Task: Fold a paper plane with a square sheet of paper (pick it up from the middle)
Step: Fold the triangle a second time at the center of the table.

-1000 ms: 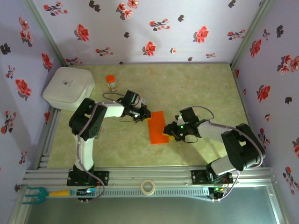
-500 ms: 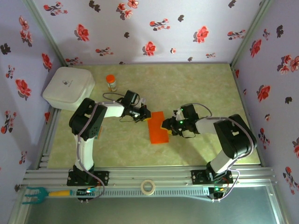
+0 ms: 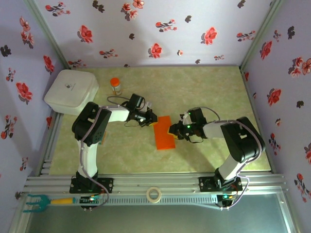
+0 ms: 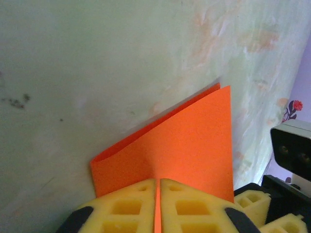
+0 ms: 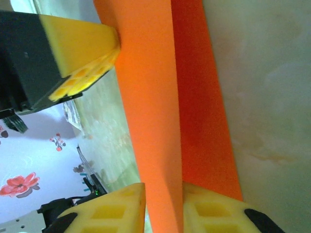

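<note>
Left gripper point(image 4: 158, 187): on my wrist feed both yellow foam pads are pressed together with a hairline of orange caught between them. I read it as clamped on the near edge of the orange paper point(image 4: 184, 141). The sheet is folded double and runs out ahead of the fingertips, lying low on the table point(image 4: 73, 63).

Right gripper point(image 5: 164, 211): the pads stand a little apart. A raised orange layer runs up between them and fills the gap. I cannot tell whether they are pinching it. A darker layer lies flat on the table just right of the fingertips. Ahead and to the left, one finger of the left gripper touches the paper's far end.

Overhead, the two tools meet the paper from opposite sides. An orange-capped bottle point(image 3: 115, 86) stands well behind the left gripper.
</note>
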You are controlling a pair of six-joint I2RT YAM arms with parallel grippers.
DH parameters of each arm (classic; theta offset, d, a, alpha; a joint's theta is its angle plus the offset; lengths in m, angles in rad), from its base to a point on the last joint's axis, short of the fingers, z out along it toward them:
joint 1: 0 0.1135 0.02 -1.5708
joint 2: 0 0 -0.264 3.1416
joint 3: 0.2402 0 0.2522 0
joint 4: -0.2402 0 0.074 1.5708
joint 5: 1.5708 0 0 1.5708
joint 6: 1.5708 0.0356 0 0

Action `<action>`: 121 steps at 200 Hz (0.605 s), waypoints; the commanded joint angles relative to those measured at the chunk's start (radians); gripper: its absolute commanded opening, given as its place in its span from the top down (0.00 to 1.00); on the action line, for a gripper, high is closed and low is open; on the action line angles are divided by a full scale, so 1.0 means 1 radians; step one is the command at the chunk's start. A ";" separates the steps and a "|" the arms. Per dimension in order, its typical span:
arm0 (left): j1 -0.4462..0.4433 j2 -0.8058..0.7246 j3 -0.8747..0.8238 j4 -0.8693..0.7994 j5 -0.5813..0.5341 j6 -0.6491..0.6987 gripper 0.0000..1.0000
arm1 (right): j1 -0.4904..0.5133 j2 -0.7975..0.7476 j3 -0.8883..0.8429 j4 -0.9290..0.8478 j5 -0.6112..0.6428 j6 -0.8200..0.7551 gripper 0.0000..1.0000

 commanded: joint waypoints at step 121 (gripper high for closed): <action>-0.053 -0.416 -0.121 -0.053 -0.201 0.155 0.62 | 0.023 -0.016 -0.026 0.112 0.137 0.183 0.90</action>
